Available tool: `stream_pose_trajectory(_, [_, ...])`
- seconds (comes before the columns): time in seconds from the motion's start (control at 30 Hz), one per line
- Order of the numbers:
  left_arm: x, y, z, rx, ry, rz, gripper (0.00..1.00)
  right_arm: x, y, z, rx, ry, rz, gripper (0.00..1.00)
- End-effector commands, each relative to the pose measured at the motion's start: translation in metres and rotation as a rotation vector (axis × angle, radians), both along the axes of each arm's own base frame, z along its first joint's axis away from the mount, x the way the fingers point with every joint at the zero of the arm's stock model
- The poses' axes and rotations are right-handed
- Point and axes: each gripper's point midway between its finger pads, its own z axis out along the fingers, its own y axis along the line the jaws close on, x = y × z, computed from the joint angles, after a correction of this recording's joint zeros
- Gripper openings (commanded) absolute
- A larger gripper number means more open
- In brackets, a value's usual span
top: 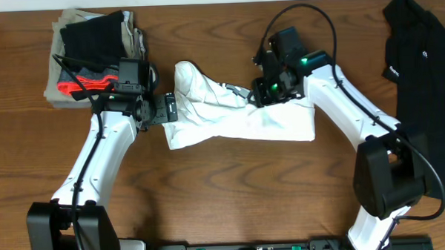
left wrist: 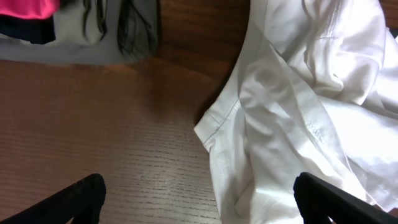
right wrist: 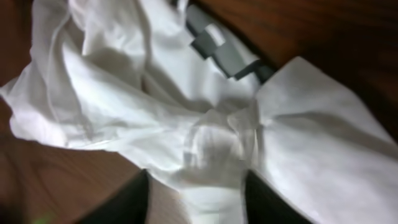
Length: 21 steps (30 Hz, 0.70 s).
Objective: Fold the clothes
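Observation:
The white T-shirt point(top: 237, 121) lies crumpled across the middle of the table, its left part bunched up. Its hem and seams fill the right half of the left wrist view point(left wrist: 298, 93). My left gripper point(top: 170, 108) hovers at the shirt's left edge, wide open; its fingers point(left wrist: 81, 196) straddle bare wood and the hem, gripping nothing. My right gripper point(top: 262, 94) hovers over the shirt's upper middle, its jaws apart around a ridge of white cloth point(right wrist: 211, 143) without pinching it. A dark checked print point(right wrist: 217, 46) shows in the right wrist view. The black shirt point(top: 420, 51) lies at the far right.
A stack of folded garments point(top: 94, 48), khaki, black and red-orange, sits at the back left, just behind my left arm; its edge shows in the left wrist view point(left wrist: 74, 31). Bare wood table point(top: 232, 191) extends in front of the white shirt.

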Motion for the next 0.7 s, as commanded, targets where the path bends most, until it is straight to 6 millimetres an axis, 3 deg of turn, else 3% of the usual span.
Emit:
stream_pose_trajectory(0.0, [0.004,0.004,-0.001,0.014,-0.002,0.005,0.98,-0.009,0.018,0.000,0.013,0.009,0.040,0.53])
stream_pose_trajectory(0.2, [0.005,0.004,0.000,0.013,-0.008,0.005,0.98,-0.015,0.023,-0.001,0.007,0.017,0.066,0.49])
stream_pose_trajectory(0.33, [0.005,0.004,0.000,0.014,-0.008,0.005,0.98,-0.025,0.004,-0.011,-0.097,0.062,0.028,0.31])
stream_pose_trajectory(0.37, [0.005,0.004,0.000,0.013,-0.008,0.005,0.98,-0.028,0.001,-0.014,-0.115,0.075,0.020,0.23])
stream_pose_trajectory(0.5, [0.005,0.004,0.000,0.013,-0.009,0.005,0.98,-0.037,-0.001,-0.024,-0.147,0.104,0.010,0.02])
stream_pose_trajectory(0.67, [0.005,0.004,0.000,0.013,-0.008,0.005,0.98,-0.035,0.010,-0.037,-0.134,0.092,0.012,0.01])
